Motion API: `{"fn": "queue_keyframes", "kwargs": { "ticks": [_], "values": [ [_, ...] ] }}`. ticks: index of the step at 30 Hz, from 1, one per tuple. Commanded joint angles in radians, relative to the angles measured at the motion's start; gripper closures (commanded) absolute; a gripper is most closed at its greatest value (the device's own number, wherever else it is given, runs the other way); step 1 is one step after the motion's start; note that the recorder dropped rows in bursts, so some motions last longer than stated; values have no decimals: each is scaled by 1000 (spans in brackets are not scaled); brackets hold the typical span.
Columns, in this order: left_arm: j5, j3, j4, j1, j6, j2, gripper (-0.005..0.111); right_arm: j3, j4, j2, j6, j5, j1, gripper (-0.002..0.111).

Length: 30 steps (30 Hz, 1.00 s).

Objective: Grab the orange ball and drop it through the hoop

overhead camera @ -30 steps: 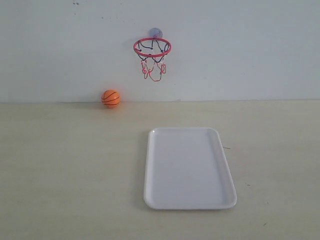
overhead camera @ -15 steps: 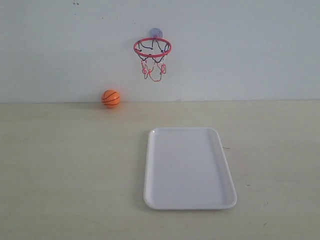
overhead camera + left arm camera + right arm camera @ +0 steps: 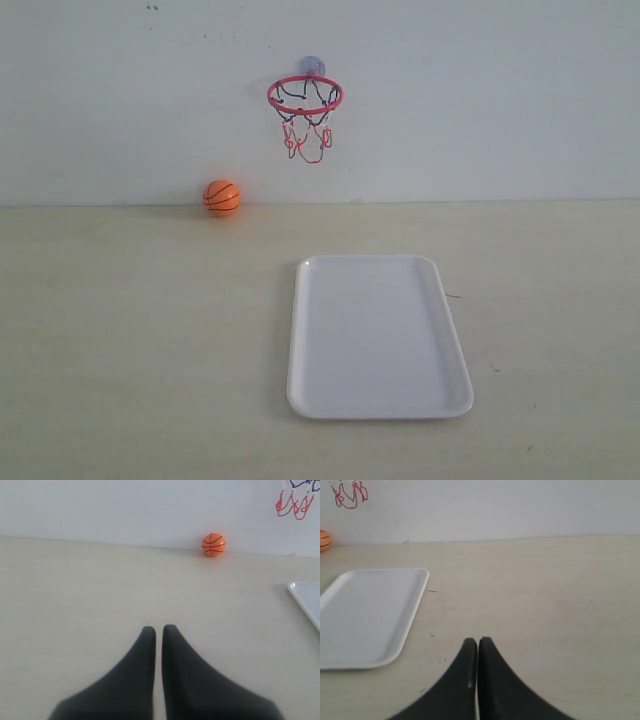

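Observation:
The orange ball (image 3: pixel 221 197) rests on the table against the white back wall, left of the middle; it also shows in the left wrist view (image 3: pixel 213 544) and at the edge of the right wrist view (image 3: pixel 323 540). The hoop (image 3: pixel 304 95), red ring with black-and-red net and a bluish suction cup, hangs on the wall above and right of the ball. My left gripper (image 3: pixel 158 628) is shut and empty, far short of the ball. Over bare table right of the tray, my right gripper (image 3: pixel 478 640) is shut and empty. Neither gripper appears in the exterior view.
A white rectangular tray (image 3: pixel 378 405) lies empty on the table below the hoop; its edge shows in both wrist views (image 3: pixel 306 591) (image 3: pixel 415 605). The pale wooden table (image 3: pixel 130 330) stretches wide on either side. The wall closes the back.

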Motion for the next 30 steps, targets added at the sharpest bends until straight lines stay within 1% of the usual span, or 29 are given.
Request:
{"fn": "queue_keyframes", "kwargs": {
  "ticks": [1,7,15,30],
  "values": [
    [-8,4,-3,3,-7,-2,103,0,-27,-5,5,6,3,109],
    [-8,4,-3,3,-7,-2,103,0,-40,-5,18,6,3,109],
    [-8,4,-3,3,-7,-2,103,0,-65,-5,86,6,3,109],
    [-8,4,-3,3,-7,-2,103,0,-63,-5,77,6,3,109]
  ]
}}
